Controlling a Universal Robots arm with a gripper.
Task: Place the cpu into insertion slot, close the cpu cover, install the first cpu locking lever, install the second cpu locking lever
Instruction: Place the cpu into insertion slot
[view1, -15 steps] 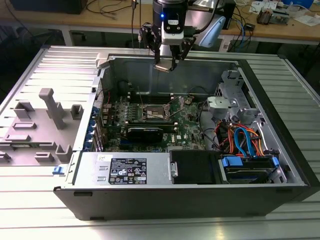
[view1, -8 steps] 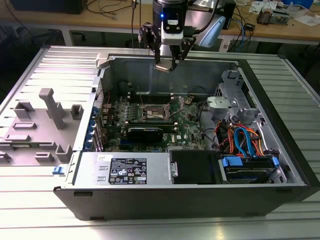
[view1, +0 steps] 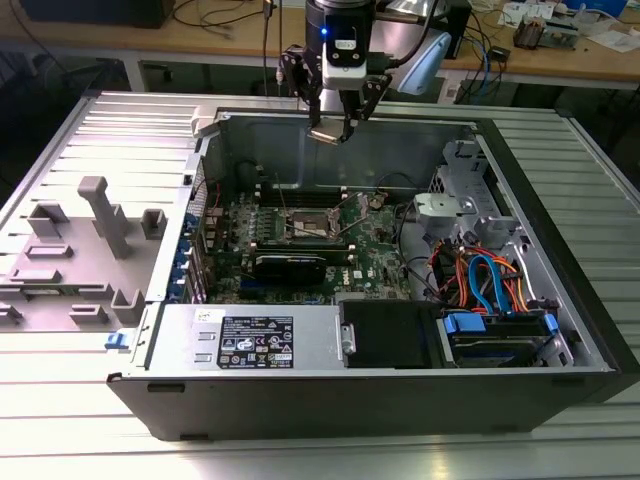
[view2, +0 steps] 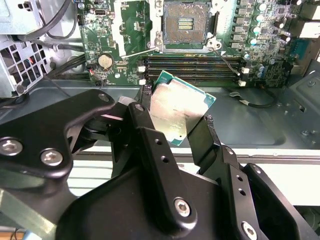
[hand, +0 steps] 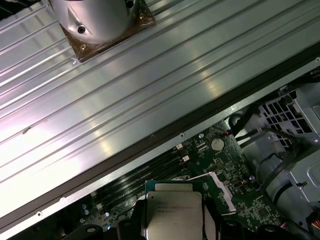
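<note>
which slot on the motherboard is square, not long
The insertion slot, square with a metal rim; the memory slots beside it are long black strips.

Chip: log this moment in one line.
gripper: shut on chip | chip: held above case | socket: empty

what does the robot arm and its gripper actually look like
The matte black metal gripper has two jointed linkage fingers with small holes and silver hex screws. In the exterior view, the arm's wrist is a silver-white and black cylinder with a small blue light.
</note>
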